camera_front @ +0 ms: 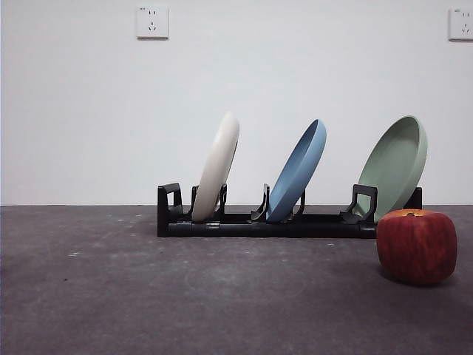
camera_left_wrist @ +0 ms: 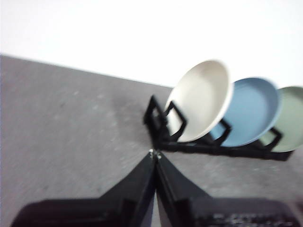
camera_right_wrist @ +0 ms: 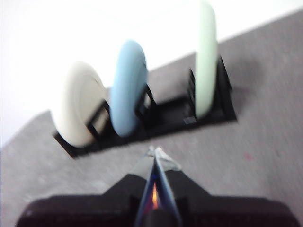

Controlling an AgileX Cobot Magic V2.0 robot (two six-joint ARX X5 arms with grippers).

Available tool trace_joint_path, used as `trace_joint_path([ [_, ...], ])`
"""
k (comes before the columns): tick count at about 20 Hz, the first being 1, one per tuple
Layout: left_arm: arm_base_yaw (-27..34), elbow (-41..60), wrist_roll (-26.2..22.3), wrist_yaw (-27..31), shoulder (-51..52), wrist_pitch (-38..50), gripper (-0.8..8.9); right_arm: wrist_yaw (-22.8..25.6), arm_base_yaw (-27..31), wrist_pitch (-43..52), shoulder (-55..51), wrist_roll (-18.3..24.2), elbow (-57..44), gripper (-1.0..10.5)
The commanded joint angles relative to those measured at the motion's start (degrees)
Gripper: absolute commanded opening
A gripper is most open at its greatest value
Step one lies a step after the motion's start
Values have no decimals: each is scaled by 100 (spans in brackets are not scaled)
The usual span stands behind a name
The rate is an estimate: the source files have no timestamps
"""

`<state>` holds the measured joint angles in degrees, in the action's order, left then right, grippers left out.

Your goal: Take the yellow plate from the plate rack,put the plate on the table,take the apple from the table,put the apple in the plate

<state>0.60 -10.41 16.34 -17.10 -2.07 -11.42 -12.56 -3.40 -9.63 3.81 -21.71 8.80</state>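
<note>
The cream yellow plate (camera_front: 217, 166) stands on edge at the left end of the black plate rack (camera_front: 266, 222) on the dark grey table (camera_front: 148, 296). It also shows in the left wrist view (camera_left_wrist: 201, 99) and the right wrist view (camera_right_wrist: 78, 109). The red apple (camera_front: 416, 245) sits on the table in front of the rack's right end. My left gripper (camera_left_wrist: 155, 154) is shut and empty, short of the rack (camera_left_wrist: 208, 144). My right gripper (camera_right_wrist: 155, 152) is shut and empty, short of the rack (camera_right_wrist: 156, 120). Neither gripper shows in the front view.
A blue plate (camera_front: 298, 170) stands in the rack's middle and a pale green plate (camera_front: 395, 166) at its right end. A white wall with two sockets (camera_front: 152, 22) is behind the table.
</note>
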Motion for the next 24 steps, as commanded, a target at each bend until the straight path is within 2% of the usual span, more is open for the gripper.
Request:
trace_joint_path([
  [1, 15, -304, 57, -280, -245, -175, -8, -240, -11, -63, 275, -63, 474, -12],
  [4, 13, -719, 15, -684, -627, -308, -8, -459, -11, -483, 684, 227, 1093, -12],
  [8, 13, -1300, -66, -1255, -1226, -474, -8, -876, -15, -1451, 1322, 1027, 1989, -12],
  [11, 13, -1808, -369, -1801, -1725, -754, -8, -1276, -15, -2396, 1873, 1779, 2686, -12],
  [14, 13, -2293, -723, -2371, -2153, -1189, -8, -1469, -15, -3215, 2369, 2417, 3281, -12],
  [20, 11, -3040, -1707, -2872, -2769, -2332, -8, -1799, -20, -4750, 3123, 3504, 4199, -12],
  [22, 11, -3180, -1993, -2970, -2905, -2717, -8, -1797, -22, -5108, 3292, 3720, 4385, -12],
  [24, 9, -3292, -2310, -2992, -3034, -3211, -8, -1794, -55, -5241, 3423, 3724, 4507, -11],
])
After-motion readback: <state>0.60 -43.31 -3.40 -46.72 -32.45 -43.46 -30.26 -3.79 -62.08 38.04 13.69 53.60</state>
